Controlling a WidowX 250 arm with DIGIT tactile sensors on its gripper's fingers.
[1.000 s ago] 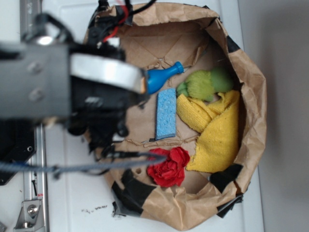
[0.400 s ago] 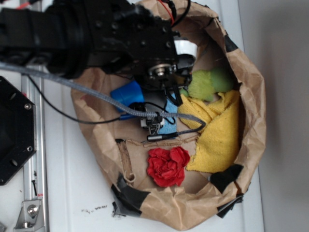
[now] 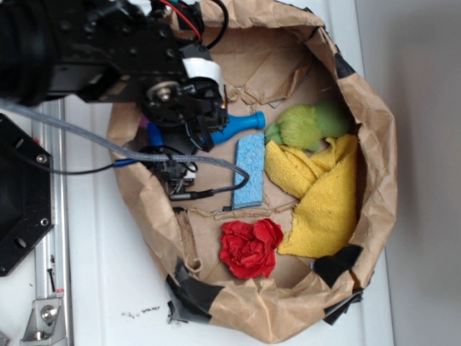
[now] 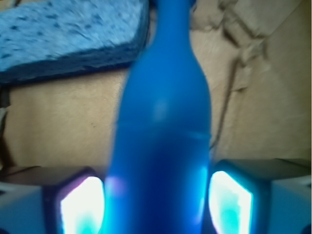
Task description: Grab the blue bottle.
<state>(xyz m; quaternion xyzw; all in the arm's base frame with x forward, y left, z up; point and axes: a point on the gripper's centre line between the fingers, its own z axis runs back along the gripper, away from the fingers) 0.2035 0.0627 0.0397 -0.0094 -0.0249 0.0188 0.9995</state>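
Blue bottle [image 4: 163, 141] sits between the pincer [image 4: 158, 200] pads, apparently gripped; grasp step; next, lift.

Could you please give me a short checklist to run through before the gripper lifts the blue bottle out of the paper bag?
1. Target between the fingers: ok. In the wrist view the blue bottle fills the gap of the gripper, one pad on each side.
2. Pads firmly pressed on the body: cannot tell; the picture is blurred there.
3. Right object, not the sponge: ok; the sponge lies apart, beside the neck.
4. Neck free: ok; it points toward the green plush without touching it.
5. Cable clear of the lift path: not ok; it drapes over the bag near the sponge.
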